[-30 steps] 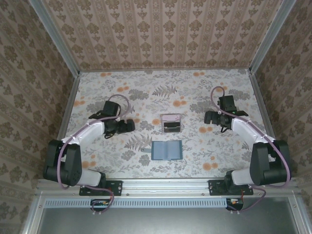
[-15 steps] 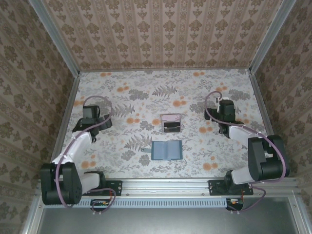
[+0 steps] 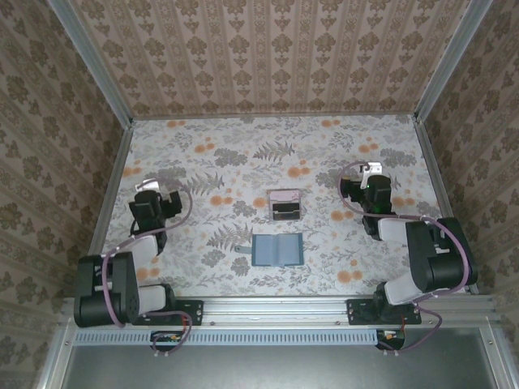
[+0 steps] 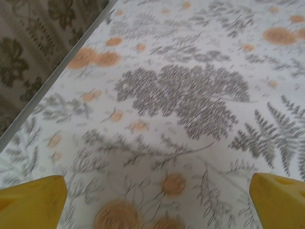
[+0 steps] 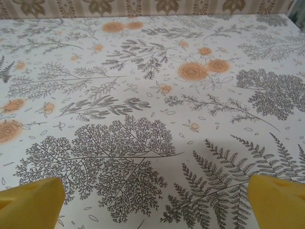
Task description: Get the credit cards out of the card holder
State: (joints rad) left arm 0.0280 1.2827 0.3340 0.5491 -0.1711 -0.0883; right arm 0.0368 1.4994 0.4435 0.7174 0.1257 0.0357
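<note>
Top external view, nearest first: the small teal-blue two-panel card holder [image 3: 277, 250] lies opened flat on the floral-patterned desk [image 3: 211, 142], between the two arms, grey-blue pocket faces up. Just beyond it, not touching, sits a small clear plastic box [image 3: 285, 206], in which a pale pinkish-white card [image 3: 285, 197] and a dark card [image 3: 285, 213] show. Out to either side, the left tool [image 3: 146, 193] and right tool [image 3: 371, 180] hover well apart from these, each with yellow fingertips [image 4: 33, 200] spread wide, pinching nothing.
</note>
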